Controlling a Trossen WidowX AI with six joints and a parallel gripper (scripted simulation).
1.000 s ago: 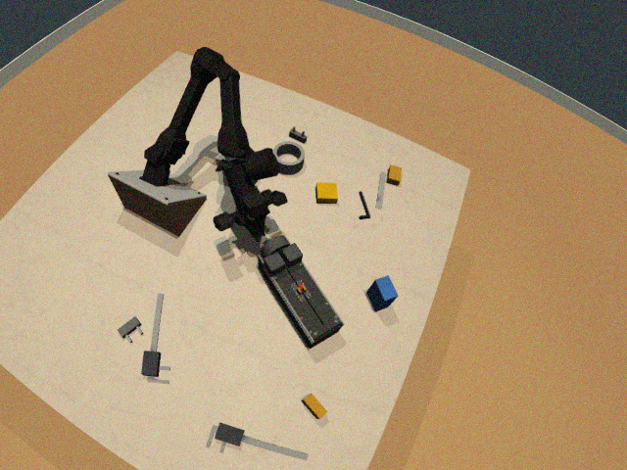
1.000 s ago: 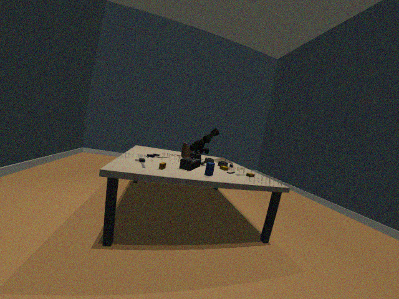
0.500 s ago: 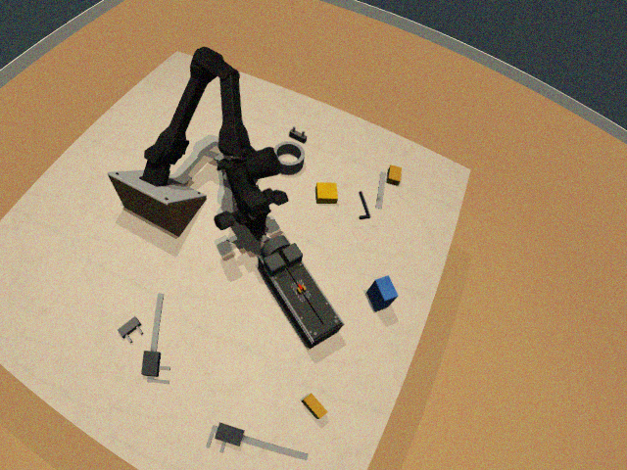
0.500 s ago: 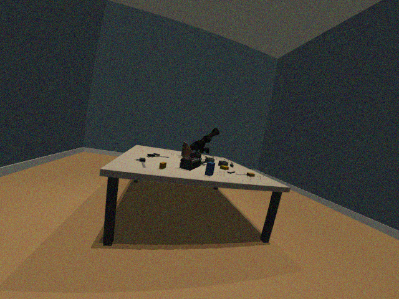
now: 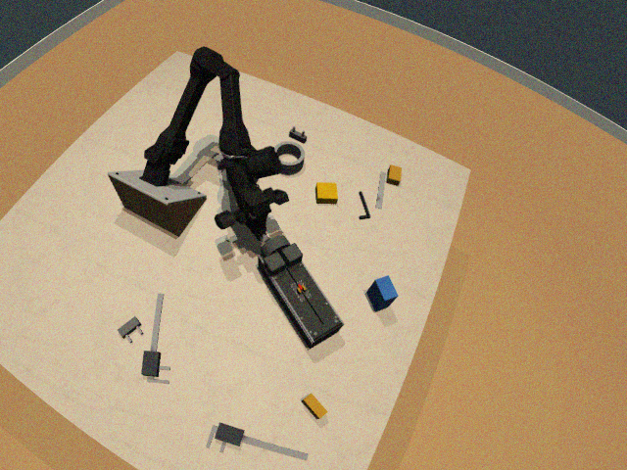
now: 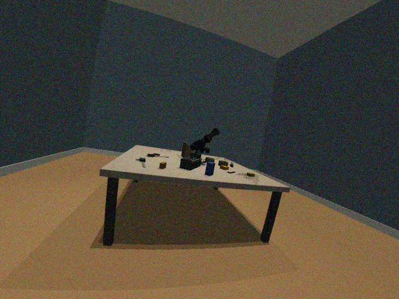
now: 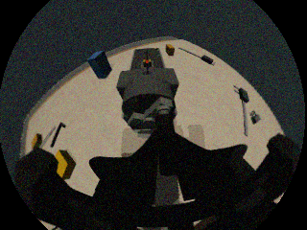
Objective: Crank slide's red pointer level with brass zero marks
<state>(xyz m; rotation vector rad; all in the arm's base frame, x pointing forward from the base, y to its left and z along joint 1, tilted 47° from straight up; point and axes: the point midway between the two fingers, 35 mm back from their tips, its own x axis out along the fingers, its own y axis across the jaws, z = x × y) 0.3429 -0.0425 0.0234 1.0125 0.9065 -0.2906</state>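
Observation:
The machine (image 5: 323, 312) (image 6: 190, 163) (image 7: 155, 56) is a long dark box with a slot along its top and grey blocks at the end nearest the arm. The slide's red pointer (image 5: 300, 286) (image 7: 147, 61) shows in the slot, close beside the small brass zero marks; whether it is exactly level is too small to tell. The grey crank (image 7: 139, 120) is at the near end, partly hidden by the fingers. My gripper (image 5: 263, 233) (image 7: 161, 132) points down there and is shut on the crank handle, which is itself mostly hidden.
A blue block (image 5: 383, 291) (image 6: 209, 168) (image 7: 100, 64) stands beside the machine. A yellow block (image 5: 326, 192) (image 7: 62, 164), a grey ring (image 5: 290, 170) and a black L-shaped rod (image 5: 364, 204) lie on the ring side. Two caliper-like tools (image 5: 151, 362) (image 5: 229, 434) lie on the other side.

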